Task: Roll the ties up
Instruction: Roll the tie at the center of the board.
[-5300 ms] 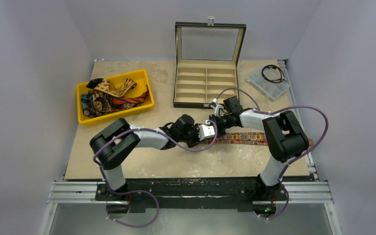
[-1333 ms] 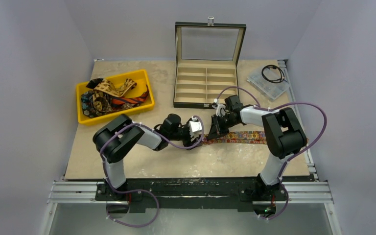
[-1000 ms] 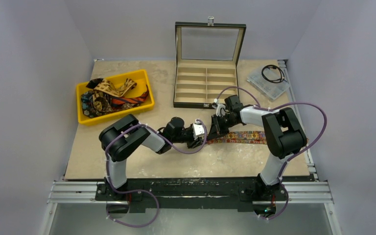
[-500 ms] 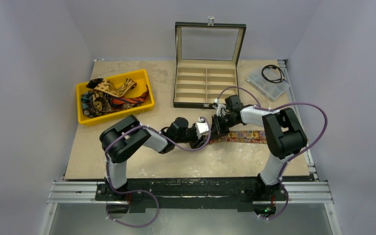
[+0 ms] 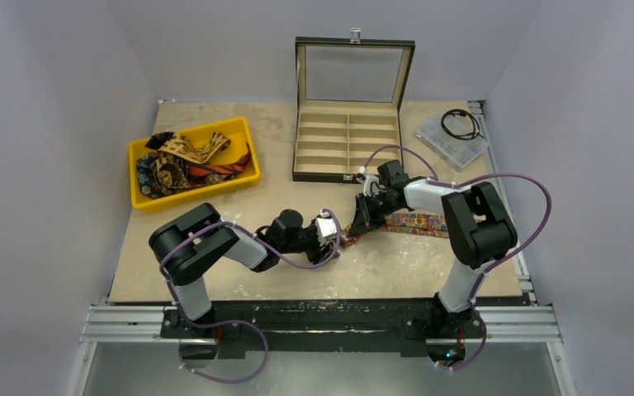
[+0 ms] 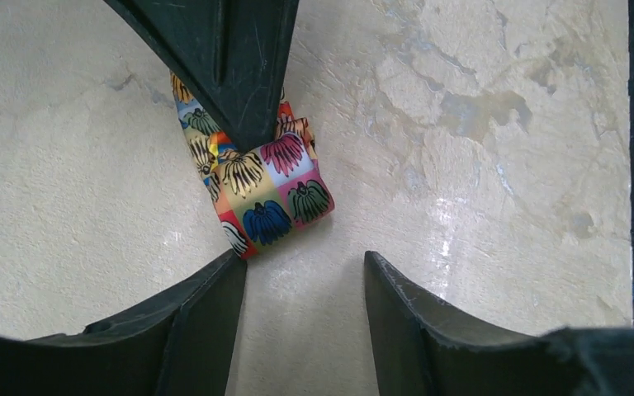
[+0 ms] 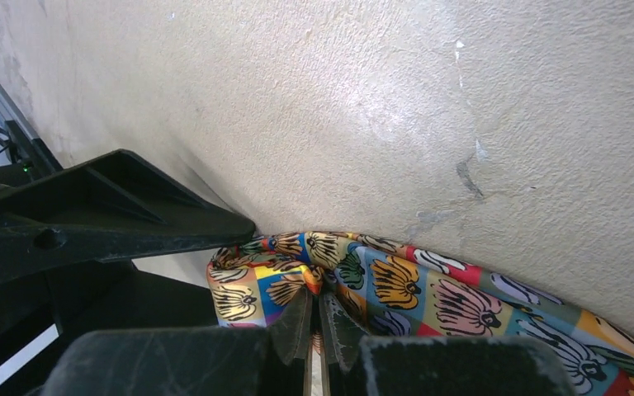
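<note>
Beige tabletop [image 5: 215,272] carrying, largest first: a yellow bin [image 5: 198,192] of spare ties [image 5: 186,161] by the left edge, and a floral tie [image 5: 413,221] lying toward the right edge, its end partly rolled near the middle. The right gripper [image 7: 318,318] pinches the flat length; the left gripper [image 6: 303,262] stands open at the rolled end. Rolling is apparently at an early stage. Next, the coil must be turned along the flat length without loosening.

The long narrow fabric tie [image 6: 272,198] is a patchwork of pink, blue, green, yellow and red squares, each with a black-lined flower. Meanwhile the plastic bin [image 5: 202,190] is yellow, the hinged case [image 5: 322,176] black outside, beige inside.
</note>
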